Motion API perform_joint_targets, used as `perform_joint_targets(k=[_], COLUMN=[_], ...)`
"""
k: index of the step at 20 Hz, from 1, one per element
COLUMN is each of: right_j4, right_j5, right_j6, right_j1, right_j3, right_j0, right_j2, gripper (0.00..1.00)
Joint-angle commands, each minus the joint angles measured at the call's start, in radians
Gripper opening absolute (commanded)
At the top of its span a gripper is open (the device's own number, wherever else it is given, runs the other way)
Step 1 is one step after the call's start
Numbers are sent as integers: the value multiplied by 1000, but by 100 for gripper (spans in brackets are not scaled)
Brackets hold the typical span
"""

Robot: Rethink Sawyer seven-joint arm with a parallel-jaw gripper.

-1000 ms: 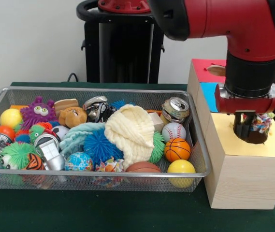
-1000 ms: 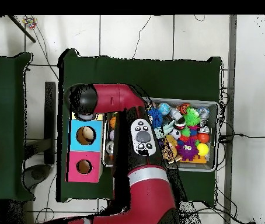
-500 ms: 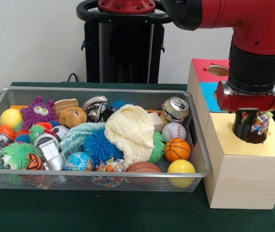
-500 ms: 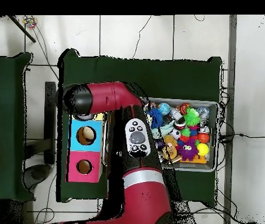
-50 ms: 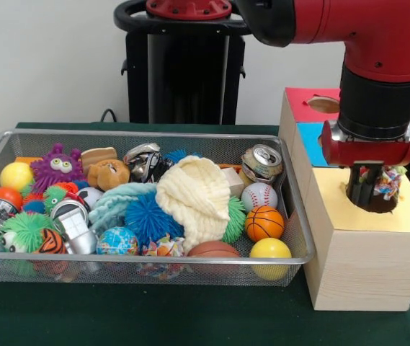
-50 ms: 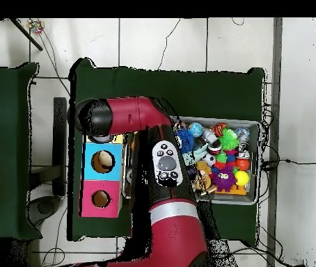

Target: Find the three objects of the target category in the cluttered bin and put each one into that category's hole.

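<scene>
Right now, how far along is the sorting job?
In hand: the claw hangs at the yellow hole, where a multicolored toy sits at the rim, not fully dropped in. How many went in earlier can't be seen. Left: the wire bin remains crowded with toys to search.

You have the multicoloured rope toy (image 5: pixel 388 182) sitting in the yellow hole (image 5: pixel 377 203), just beside the pincer (image 5: pixel 362 189) on its right as you face it, its top poking above the rim. The bin (image 5: pixel 118 268) lies well off to the pincer's other side, packed with toys.
</scene>
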Motion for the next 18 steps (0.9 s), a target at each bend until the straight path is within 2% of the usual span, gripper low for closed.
perform_joint_targets(k=[1, 5, 12, 18], right_j4=[26, 60, 95, 68], right_j5=[124, 209, 226, 212], right_j6=[6, 23, 29, 37], right_j1=[-122, -144, -142, -122], right_j3=[-3, -10, -5, -27], right_j0=[-83, -90, -109, -104], right_j2=[5, 16, 45, 34], gripper=[0, 0, 0, 0])
